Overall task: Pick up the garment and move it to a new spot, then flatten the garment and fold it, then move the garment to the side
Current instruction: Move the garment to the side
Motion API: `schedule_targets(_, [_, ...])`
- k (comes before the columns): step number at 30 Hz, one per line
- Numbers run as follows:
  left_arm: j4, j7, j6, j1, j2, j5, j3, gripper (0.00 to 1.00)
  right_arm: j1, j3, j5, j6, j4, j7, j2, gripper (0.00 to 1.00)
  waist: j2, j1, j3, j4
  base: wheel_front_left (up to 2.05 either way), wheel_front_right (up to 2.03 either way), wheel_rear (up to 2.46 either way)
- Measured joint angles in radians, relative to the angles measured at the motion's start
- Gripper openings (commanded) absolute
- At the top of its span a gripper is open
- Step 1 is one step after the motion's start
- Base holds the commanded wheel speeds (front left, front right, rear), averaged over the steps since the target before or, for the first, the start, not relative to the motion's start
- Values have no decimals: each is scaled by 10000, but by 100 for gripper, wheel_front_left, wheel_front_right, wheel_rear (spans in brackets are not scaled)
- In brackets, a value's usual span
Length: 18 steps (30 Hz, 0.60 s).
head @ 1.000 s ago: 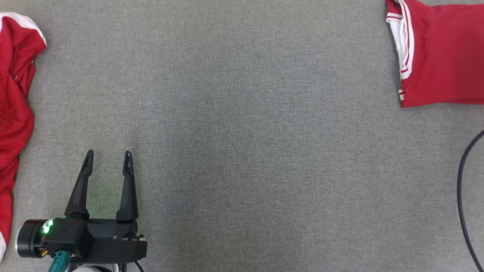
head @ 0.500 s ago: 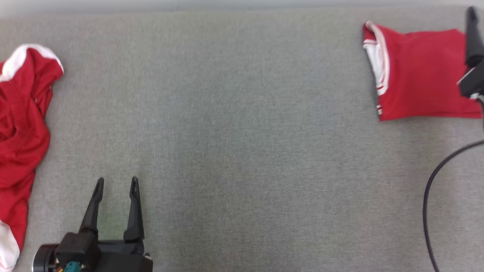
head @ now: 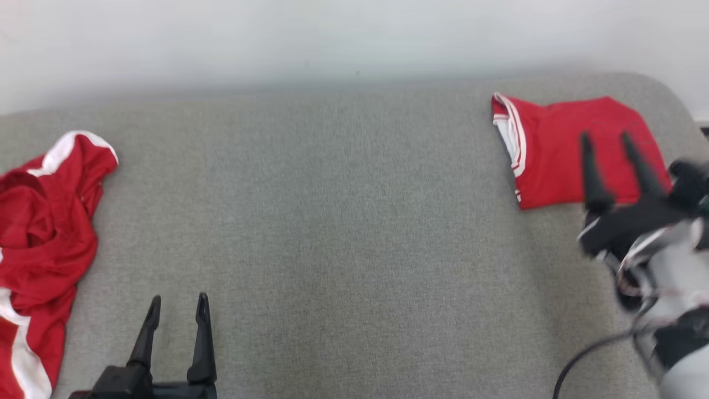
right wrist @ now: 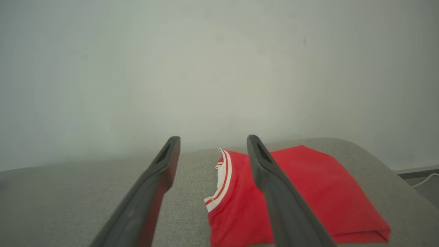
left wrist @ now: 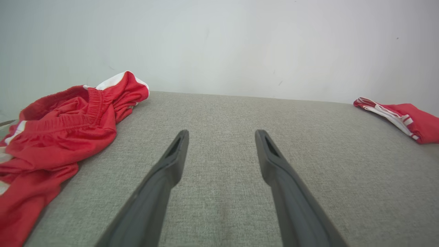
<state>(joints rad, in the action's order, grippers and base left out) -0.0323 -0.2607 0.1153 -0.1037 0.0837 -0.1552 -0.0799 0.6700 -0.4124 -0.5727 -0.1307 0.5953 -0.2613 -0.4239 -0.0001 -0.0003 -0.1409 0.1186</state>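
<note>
Risen into view, right hand [head: 605, 136] hangs released, fingertips over the folded garment [head: 548, 155].

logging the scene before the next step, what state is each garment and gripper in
folded red garment, folded flat at the far right of the grey surface, not held
crumpled red garment, bunched in a heap at the left, not held
left gripper, open, empty
right gripper, open, empty, by the folded red garment
</note>
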Motion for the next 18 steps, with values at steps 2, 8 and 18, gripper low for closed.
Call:
schedule_targets(2, [-44, 0, -48, 66, -10, -12, -6, 100, -593, 364, 454, 2, -449, 0, 330, 100, 0, 0, 185, -16, 0, 0, 0])
schedule_targets(8, [-171, -2, -100, 271, -73, -29, -50, 100, -2476, 1430, 1580, 0, -1791, 0, 1338, 100, 0, 0, 697, -139, 0, 0, 0])
schedule_targets(18, [-299, -2, -176, 620, -150, -42, -109, 100, -5016, 2876, 3568, 0, -3241, 0, 2522, 100, -1, 1, 1370, -365, 0, 0, 0])
